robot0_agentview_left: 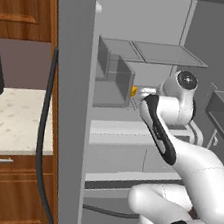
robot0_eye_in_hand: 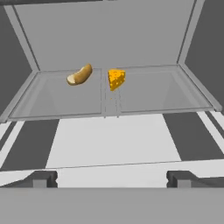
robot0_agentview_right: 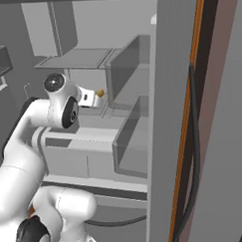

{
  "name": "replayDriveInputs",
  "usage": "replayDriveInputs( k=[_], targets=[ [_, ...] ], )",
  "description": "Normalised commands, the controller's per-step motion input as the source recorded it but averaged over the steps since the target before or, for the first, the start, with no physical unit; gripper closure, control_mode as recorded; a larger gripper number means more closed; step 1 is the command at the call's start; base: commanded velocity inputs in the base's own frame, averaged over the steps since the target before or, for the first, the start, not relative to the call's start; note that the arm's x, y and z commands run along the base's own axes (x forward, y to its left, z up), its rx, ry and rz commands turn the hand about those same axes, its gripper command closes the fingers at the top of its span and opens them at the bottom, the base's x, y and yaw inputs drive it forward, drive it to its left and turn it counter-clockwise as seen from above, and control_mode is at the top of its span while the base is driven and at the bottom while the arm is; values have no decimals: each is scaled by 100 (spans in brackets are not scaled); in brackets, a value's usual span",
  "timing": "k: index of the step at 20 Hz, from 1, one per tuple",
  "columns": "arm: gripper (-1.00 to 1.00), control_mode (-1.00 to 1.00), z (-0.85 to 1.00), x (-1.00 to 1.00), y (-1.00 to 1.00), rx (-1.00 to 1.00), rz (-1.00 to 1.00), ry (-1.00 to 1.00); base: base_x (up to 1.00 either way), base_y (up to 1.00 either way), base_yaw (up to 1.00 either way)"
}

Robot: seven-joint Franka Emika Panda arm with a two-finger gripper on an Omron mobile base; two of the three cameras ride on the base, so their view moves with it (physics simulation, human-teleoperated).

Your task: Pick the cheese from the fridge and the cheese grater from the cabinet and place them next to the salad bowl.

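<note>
We have our gripper [robot0_eye_in_hand: 112,178] spread wide and empty; the cheese [robot0_eye_in_hand: 116,79] sits ahead, unpicked; everything remains.

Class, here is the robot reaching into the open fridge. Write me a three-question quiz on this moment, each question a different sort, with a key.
1. True or false: the fingers are closed on the cheese.
2. Multiple choice: in the hand view, what lies on the glass shelf beside the cheese? A) a green apple B) a tan, elongated, bread-like item C) a milk carton
3. Fill in: the gripper is ____ and holds nothing.

Key: 1 false, since the cheese sits apart from the fingers, farther back in the fridge; 2 B; 3 open.
</note>
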Motion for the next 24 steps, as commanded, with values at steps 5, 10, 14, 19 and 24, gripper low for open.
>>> replayDriveInputs(
  k=[5,10,14,19,24],
  targets=[
    [-100,-100,-10,49,-1,0,-1,0,0,0,0],
    [-100,-100,-19,49,-7,0,0,0,0,0,0],
    [-100,-100,-30,20,-8,0,0,0,0,0,0],
    [-100,-100,-26,15,-8,0,0,0,0,0,0],
    [-100,-100,-4,27,-6,0,0,1,0,0,0]
  ],
)
